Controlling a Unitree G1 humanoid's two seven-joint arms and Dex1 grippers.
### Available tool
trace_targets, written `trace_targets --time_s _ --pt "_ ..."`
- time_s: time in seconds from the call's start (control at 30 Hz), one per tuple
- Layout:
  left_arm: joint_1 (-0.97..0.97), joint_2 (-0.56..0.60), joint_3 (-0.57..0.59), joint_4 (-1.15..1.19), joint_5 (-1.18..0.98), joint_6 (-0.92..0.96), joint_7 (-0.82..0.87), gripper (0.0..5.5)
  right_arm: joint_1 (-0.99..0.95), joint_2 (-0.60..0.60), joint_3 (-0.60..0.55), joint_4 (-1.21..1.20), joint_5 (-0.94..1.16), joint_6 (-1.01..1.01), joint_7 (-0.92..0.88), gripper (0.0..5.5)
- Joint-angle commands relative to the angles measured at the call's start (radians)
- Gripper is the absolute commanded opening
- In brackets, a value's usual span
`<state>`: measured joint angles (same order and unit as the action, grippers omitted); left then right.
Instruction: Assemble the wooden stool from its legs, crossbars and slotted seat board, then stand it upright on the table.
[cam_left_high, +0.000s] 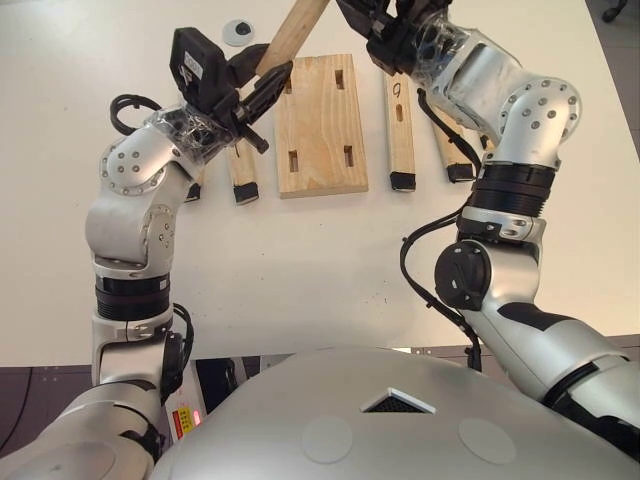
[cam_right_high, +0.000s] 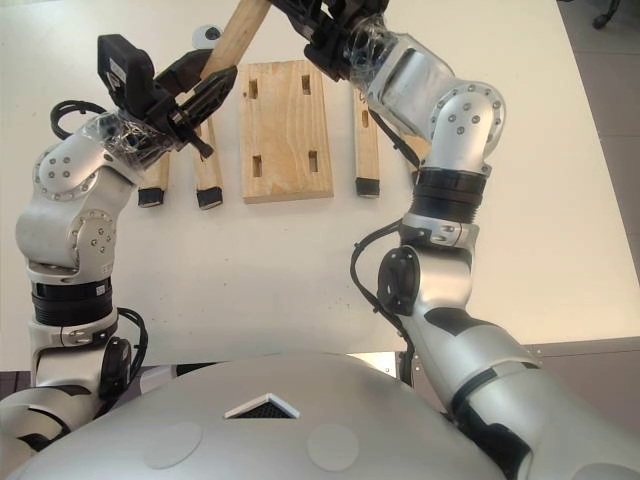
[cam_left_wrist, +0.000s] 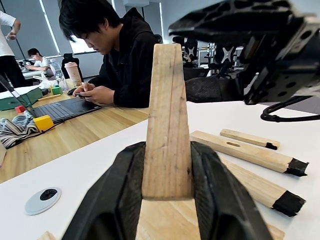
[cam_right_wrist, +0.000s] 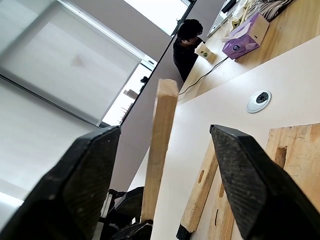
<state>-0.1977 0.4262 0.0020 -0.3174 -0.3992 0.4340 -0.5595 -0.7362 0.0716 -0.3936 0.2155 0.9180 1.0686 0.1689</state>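
Left eye view has the slotted seat board (cam_left_high: 320, 125) lying flat on the white table (cam_left_high: 300, 270), its four slots facing up. The left gripper (cam_left_wrist: 167, 155) hangs over the board's 10 o'clock corner and is clamped on the lower end of a wooden piece (cam_left_high: 295, 30), which is lifted off the table and slants up toward 1 o'clock. The right gripper (cam_right_wrist: 164, 129) sits at the upper end of that piece with its fingers (cam_right_wrist: 85, 185) spread wide; the right wrist view shows the wood between them with a gap on each side. At 9 o'clock of the board two black-capped legs (cam_left_high: 243, 175) lie side by side, partly under the left arm. At 3 o'clock lies a slotted leg (cam_left_high: 401, 130), with another leg (cam_left_high: 455, 160) beyond it under the right arm. A round grey grommet (cam_left_high: 239, 32) sits in the table at the board's 11 o'clock
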Motion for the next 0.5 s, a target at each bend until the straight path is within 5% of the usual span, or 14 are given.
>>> trace_targets --time_s 0.03,0.5 --pt "0.016 0.012 -0.012 -0.007 0.006 0.008 -0.018 1.25 -0.009 0.018 -0.028 0.018 0.048 -0.008 -0.021 2.69" --pt "0.001 -0.003 -0.001 0.005 -0.008 0.021 -0.017 1.25 -0.005 0.022 -0.033 0.037 0.111 -0.02 -0.071 0.44"
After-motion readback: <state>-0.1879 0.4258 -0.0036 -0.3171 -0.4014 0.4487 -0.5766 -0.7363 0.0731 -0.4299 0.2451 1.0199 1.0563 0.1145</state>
